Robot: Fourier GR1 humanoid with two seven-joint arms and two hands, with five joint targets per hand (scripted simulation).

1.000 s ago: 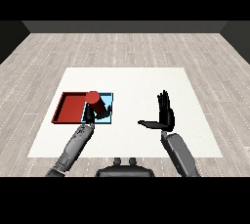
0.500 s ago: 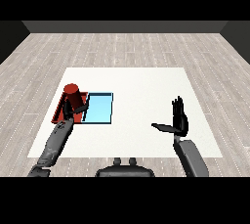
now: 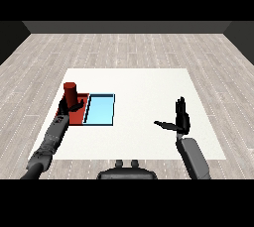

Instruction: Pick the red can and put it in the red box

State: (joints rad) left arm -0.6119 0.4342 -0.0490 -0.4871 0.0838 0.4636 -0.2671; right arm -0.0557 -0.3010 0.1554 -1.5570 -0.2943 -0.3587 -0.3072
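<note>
The red can stands upright over the left part of the red tray. My left hand is curled round the can's lower half, with the forearm running down to the lower left. Whether the can's base touches the tray floor is hidden by the hand. My right hand hovers over the right side of the table, fingers straight and pointing up, thumb stretched out to the left, holding nothing.
A light blue tray lies directly right of the red tray, touching it. Both sit on the white table, whose left edge runs close to my left forearm. Grey wooden floor surrounds the table.
My left hand has carried the red can leftward, from over the light blue tray to the red tray's left part. My right hand has drawn back toward the table's right front.
</note>
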